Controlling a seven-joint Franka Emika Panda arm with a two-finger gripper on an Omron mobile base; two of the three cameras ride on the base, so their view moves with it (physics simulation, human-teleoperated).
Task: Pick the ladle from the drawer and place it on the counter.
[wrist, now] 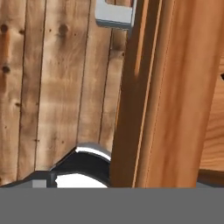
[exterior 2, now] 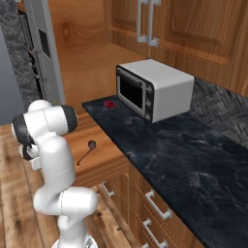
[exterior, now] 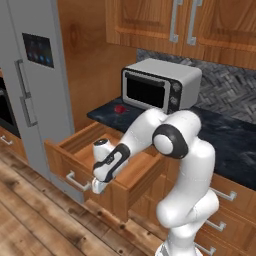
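Right base view shows 1 ladle (exterior 2: 89, 147) lying in the open drawer (exterior 2: 99, 167), bowl far, handle running near-left. The gripper (exterior: 98, 186) hangs by the drawer front — the ladle lies right and beyond it; jaw state cannot be told. 1 counter (exterior 2: 169, 150) sits right.

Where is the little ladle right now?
The ladle lies on the floor of the open drawer in the right base view, just right of the robot's white arm, below the edge of the dark counter.
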